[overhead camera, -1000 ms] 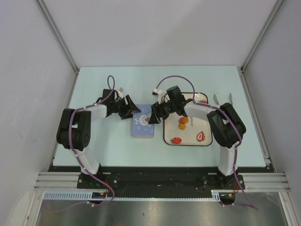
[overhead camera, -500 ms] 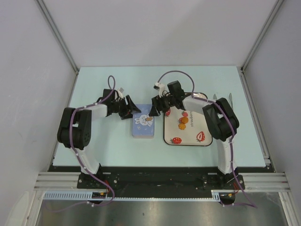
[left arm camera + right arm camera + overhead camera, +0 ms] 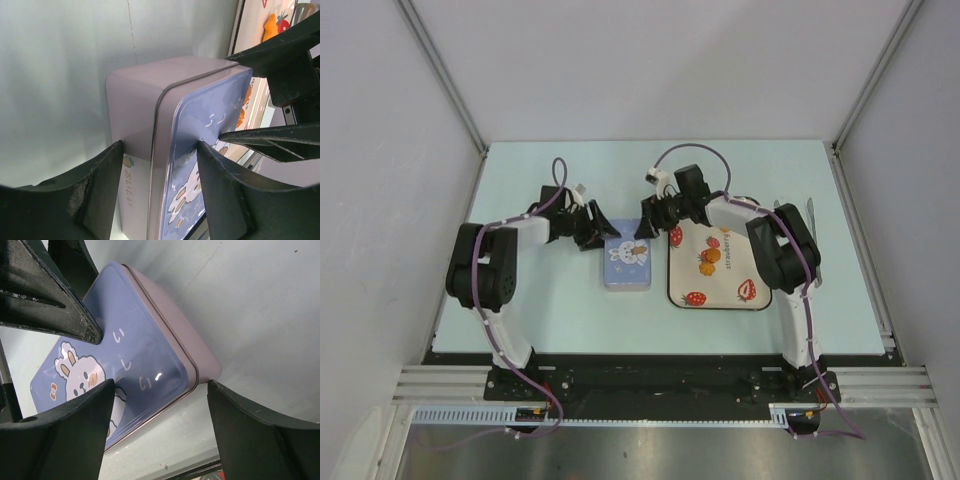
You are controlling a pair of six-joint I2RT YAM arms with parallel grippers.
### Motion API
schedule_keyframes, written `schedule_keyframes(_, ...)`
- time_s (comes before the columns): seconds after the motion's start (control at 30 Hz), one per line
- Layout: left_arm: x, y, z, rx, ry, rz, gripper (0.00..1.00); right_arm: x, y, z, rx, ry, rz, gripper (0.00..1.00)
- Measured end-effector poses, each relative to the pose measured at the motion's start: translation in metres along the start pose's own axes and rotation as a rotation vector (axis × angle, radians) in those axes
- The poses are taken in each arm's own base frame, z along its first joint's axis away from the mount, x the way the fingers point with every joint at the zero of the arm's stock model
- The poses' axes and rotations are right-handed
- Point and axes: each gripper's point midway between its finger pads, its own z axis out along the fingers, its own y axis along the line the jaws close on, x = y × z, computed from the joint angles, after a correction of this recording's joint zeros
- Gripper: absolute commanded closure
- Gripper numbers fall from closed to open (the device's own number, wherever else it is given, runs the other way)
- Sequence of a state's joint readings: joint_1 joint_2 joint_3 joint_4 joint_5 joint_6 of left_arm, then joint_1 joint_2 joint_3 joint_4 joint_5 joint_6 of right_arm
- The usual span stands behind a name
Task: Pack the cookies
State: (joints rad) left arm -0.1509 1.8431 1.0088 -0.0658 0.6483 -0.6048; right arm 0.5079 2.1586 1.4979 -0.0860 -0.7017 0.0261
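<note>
Closed blue bunny tin point(image 3: 627, 263) beside a strawberry-print tray point(image 3: 720, 300), both on pale green table point(image 3: 540, 300).

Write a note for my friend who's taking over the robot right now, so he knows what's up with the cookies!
Left gripper: fingers open, straddling a far corner of the bunny tin; contact unclear.
Right gripper: fingers open over the tin's other far corner, holding nothing.
Things: the tin sits left of the strawberry tray, lid on. The orange cookies lie on the tray; other colours not made out.
Done: no cookie visibly packed.
Left: probably open the tin, move the cookies in, close it.
</note>
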Motion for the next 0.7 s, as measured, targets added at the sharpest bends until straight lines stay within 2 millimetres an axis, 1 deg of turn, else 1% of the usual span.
schedule_keyframes(0.23,-0.003,-0.002,0.004,0.029,0.017,0.001,0.37,-0.005,-0.007,0.000,0.002,-0.010,0.005,0.27)
schedule_keyframes(0.37,-0.005,-0.003,0.005,0.033,0.018,0.001,0.38,-0.009,-0.009,0.000,0.003,-0.018,0.008,0.33)
schedule_keyframes(0.47,-0.007,-0.003,0.006,0.033,0.017,0.006,0.42,-0.013,-0.012,0.001,0.008,-0.025,0.004,0.37)
schedule_keyframes(0.7,-0.014,-0.005,0.008,0.038,0.011,0.025,0.43,-0.023,-0.018,0.002,0.030,-0.042,-0.008,0.40)
